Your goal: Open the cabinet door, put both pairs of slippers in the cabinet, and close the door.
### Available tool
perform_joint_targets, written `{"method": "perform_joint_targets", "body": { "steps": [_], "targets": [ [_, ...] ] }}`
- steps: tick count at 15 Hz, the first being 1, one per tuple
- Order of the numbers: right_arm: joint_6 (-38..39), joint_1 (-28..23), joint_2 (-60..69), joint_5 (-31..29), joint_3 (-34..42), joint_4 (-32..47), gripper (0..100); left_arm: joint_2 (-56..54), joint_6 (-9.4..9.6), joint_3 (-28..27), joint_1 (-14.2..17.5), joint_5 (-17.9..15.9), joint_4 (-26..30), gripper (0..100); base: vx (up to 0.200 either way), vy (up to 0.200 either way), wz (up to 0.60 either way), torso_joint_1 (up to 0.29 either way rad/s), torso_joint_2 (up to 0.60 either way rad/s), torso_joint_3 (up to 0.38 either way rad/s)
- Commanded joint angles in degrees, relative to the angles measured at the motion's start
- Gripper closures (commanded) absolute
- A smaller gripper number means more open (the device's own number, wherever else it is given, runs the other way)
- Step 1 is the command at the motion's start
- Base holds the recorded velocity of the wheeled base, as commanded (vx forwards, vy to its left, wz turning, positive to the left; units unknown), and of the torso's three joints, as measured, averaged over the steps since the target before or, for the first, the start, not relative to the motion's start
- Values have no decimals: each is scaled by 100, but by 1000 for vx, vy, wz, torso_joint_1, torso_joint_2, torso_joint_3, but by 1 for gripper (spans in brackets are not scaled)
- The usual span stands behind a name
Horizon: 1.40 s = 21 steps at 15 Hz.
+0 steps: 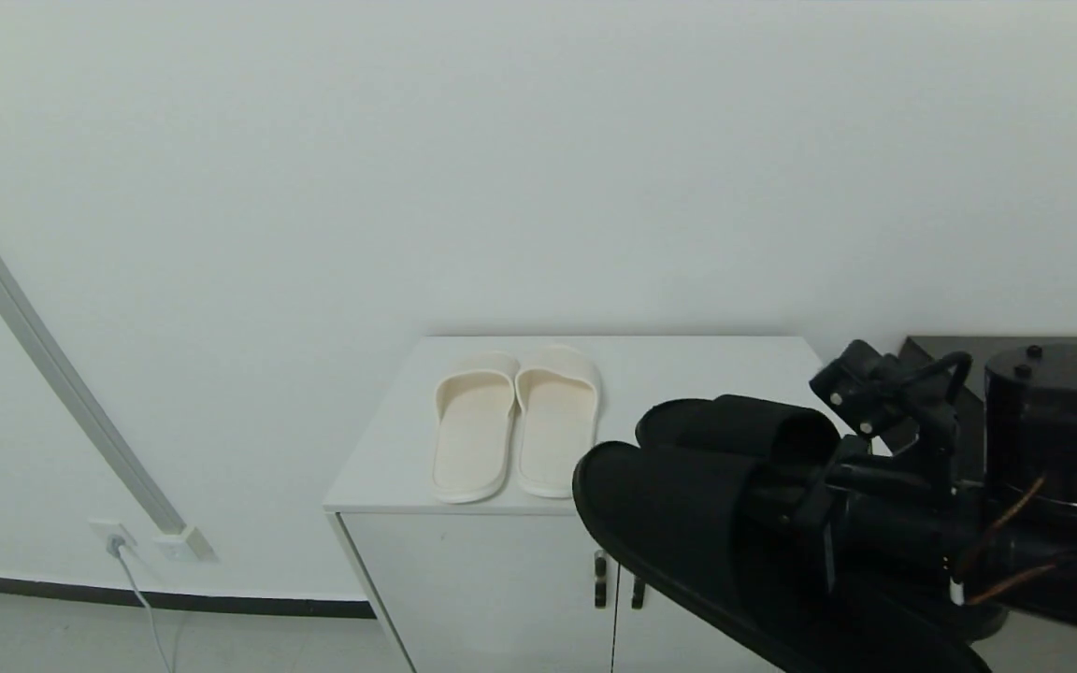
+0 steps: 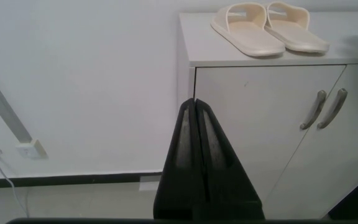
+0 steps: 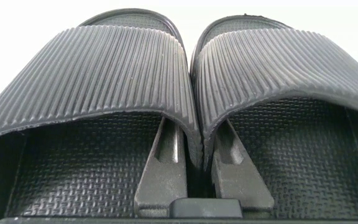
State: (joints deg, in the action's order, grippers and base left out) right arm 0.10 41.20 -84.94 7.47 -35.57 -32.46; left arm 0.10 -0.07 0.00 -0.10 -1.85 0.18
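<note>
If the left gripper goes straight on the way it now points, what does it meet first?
The left gripper would probably meet the cabinet first, at its front corner edge; depth is unclear.

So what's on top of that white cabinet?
A pair of cream slippers, side by side on the cabinet top. Its right front corner is hidden behind the black slippers held by the right pincer.

Bright, even light w/ soft shadows (head-view edges bowed).
</note>
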Motion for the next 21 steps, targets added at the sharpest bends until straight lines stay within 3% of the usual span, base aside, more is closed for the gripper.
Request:
{"method": "perform_joint_targets", "body": {
  "steps": [1, 6, 13, 21],
  "targets": [
    [8, 98, 470, 96, 147, 74, 100, -1, -1, 0, 1, 1, -1, 100, 0, 0, 0, 0, 0, 0],
    [25, 125, 505, 202, 173, 91, 100, -1, -1, 0, 1, 1, -1, 100, 0, 0, 0, 0, 0, 0],
    [8, 169, 488, 228, 226, 100, 100, -1, -1, 0, 1, 1, -1, 100, -200, 0, 0, -4, 2, 3],
    [-10, 239, 488, 228, 270, 91, 100, -1, -1, 0, 1, 1, -1, 100, 0, 0, 0, 0, 0, 0]
  ]
}}
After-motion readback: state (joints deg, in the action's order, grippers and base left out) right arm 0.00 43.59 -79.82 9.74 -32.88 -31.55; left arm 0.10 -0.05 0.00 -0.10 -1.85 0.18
